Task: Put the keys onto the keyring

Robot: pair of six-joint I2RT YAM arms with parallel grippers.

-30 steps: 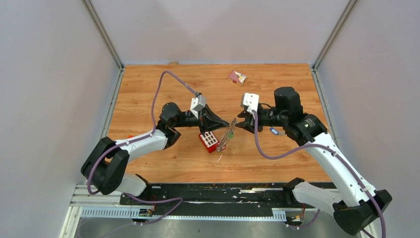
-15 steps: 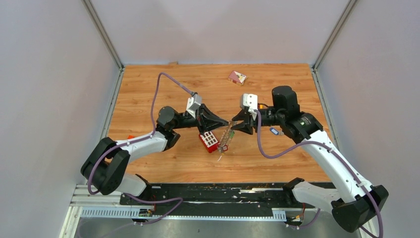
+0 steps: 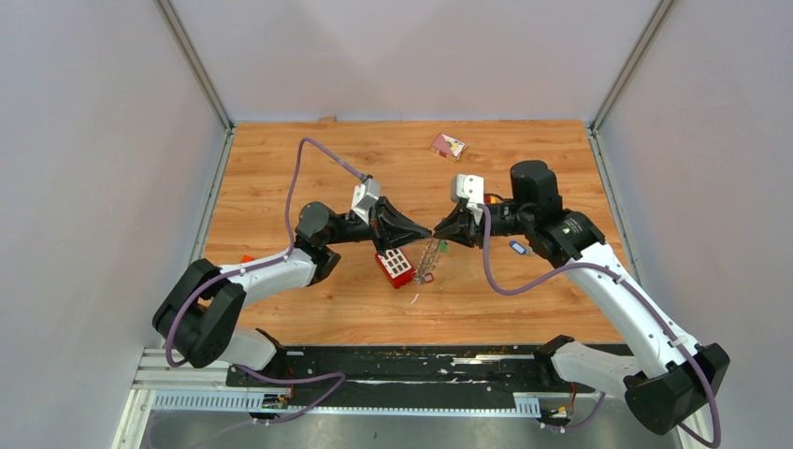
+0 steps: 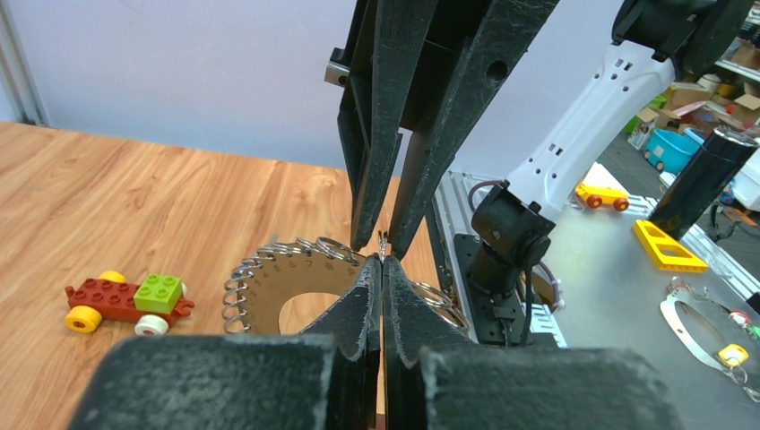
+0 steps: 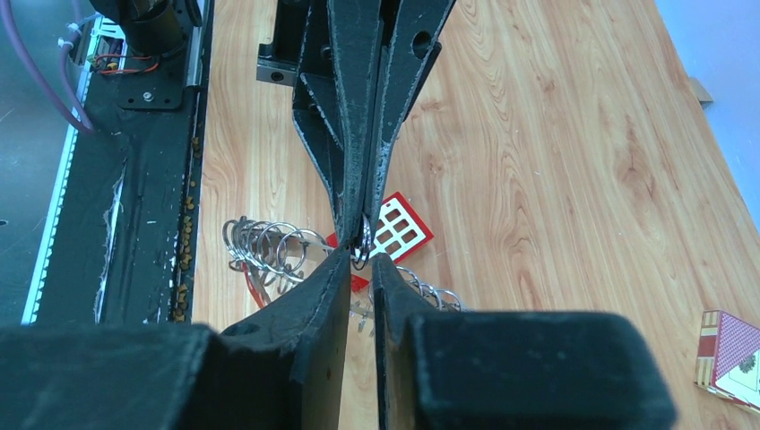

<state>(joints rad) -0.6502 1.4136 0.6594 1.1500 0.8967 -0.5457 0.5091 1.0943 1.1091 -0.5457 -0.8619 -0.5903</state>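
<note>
Keyring (image 4: 264, 282): light, stiff flat metal, its rim crowded with thin wire loops that I judge springy and slippery. It hangs from my fingertips just beside the red brick (image 3: 395, 266). My left fingers (image 4: 354, 309) are pressed together on one rim loop. My right fingers (image 4: 381, 134) are narrowly spread around it. Grip the wire only. The far counter (image 3: 281, 159) gives open room, and a blue-tagged key (image 3: 516, 248) lies near my right arm.

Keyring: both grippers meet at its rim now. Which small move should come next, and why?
Probably close the right gripper on the rim loop. The left gripper is shut on the keyring, holding it, and the right jaws straddle that loop with a narrow gap left. Closing would likely let both grippers pull the loop open for a key.
</note>
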